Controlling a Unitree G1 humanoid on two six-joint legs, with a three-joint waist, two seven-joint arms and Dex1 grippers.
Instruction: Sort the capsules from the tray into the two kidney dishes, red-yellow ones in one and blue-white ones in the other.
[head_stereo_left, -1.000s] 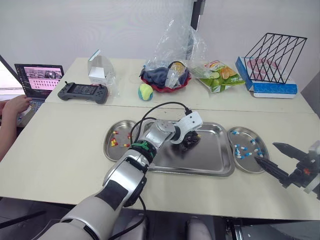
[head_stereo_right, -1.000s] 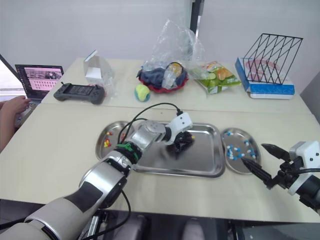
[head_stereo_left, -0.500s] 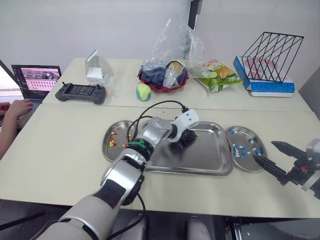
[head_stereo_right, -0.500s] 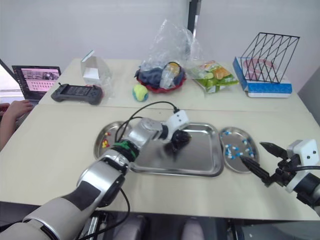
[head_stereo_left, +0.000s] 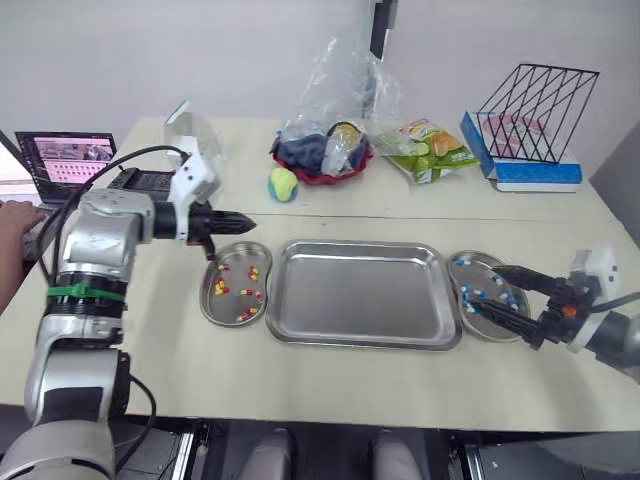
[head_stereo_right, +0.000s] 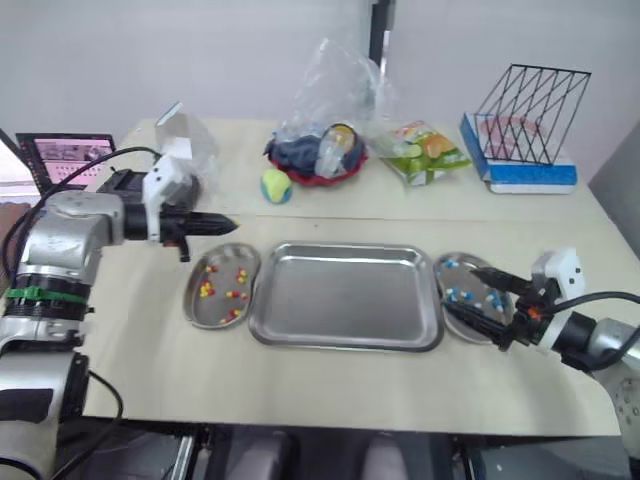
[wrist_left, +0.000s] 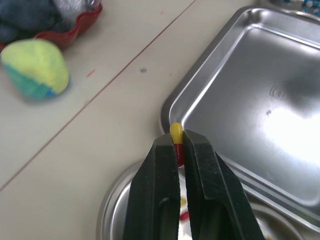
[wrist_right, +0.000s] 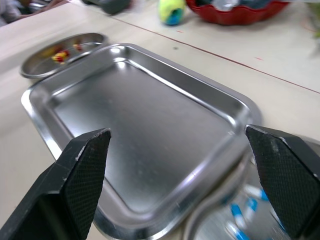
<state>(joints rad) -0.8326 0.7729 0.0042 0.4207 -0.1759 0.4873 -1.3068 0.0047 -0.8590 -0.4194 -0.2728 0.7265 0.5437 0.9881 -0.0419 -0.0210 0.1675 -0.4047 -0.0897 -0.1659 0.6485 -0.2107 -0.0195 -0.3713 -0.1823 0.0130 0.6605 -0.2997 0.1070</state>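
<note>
A pale beige table (head_stereo_left: 150, 340) stands against a white wall, and a thin seam runs across it from left to right.

In the middle of the near half lies a steel tray (head_stereo_left: 363, 295) with nothing in it. Just beside its left side is the left dish (head_stereo_left: 205, 305), which holds several red-yellow capsules (head_stereo_left: 219, 289). Just beside the tray's right side is the right dish (head_stereo_left: 478, 256), with blue-white capsules (head_stereo_left: 470, 292) inside.

The right gripper (head_stereo_left: 484, 286) comes in from the right edge of the table. Its fingers are spread wide above the right dish. The lower finger does not touch the dish.

The left gripper (head_stereo_left: 248, 220) hovers over the far end of the left dish, pointing toward the tray. Its fingers are pressed on one red-yellow capsule (wrist_left: 176, 137), and the yellow end sticks out past the tips.

Beyond the seam, at the left edge, a person's hand (head_stereo_left: 15, 215) rests near an open laptop (head_stereo_left: 65, 160). Next to it are a dark game controller (head_stereo_left: 140, 180) and a clear box (head_stereo_left: 185, 125). Near the middle lie a yellow-green ball (head_stereo_left: 283, 184) and a red bowl (head_stereo_left: 320, 170) under a crumpled plastic bag (head_stereo_left: 345, 90). Further right is a green snack bag (head_stereo_left: 430, 148). At the far right corner a black wire rack (head_stereo_left: 535, 105) sits on a blue box (head_stereo_left: 530, 172).
</note>
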